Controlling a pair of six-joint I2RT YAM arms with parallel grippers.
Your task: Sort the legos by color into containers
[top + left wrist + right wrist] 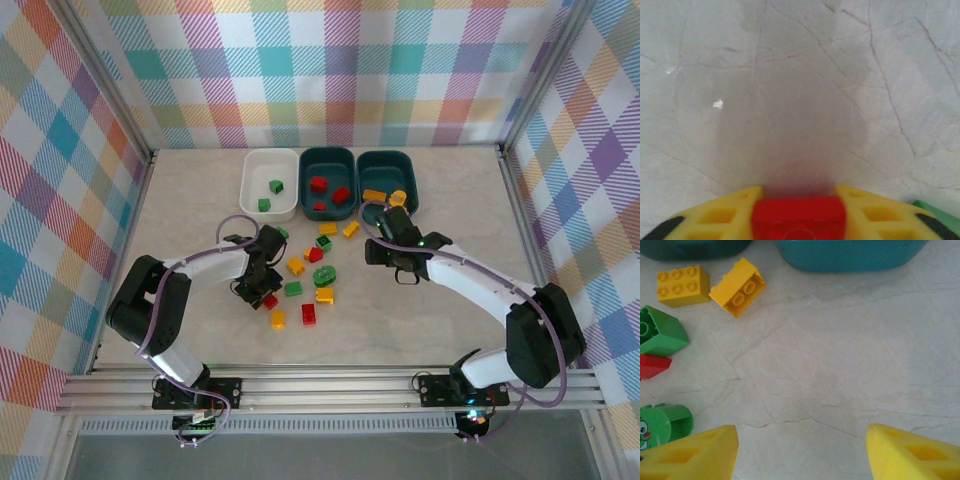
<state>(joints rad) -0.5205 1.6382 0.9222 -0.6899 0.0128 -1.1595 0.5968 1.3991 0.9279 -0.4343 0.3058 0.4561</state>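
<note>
Three tubs stand in a row at the back: a white tub (252, 185) with two green legos, a middle teal tub (328, 155) with red ones, and a right teal tub (385, 157) with yellow-orange ones. Loose legos (324, 276) in all three colours lie mid-table. My left gripper (266, 293) is low over the table, closing on a red lego (799, 217) between its yellow fingers (715, 217). My right gripper (385, 222) stands open and empty (801, 440) just in front of the right teal tub (845, 252).
The right wrist view has two yellow bricks (738, 286), a green brick (660, 331), a red one (652, 365) and a round green piece (665, 422) to the left of the fingers. A green brick (935, 212) lies beside the left fingers. Metal frame posts flank the table.
</note>
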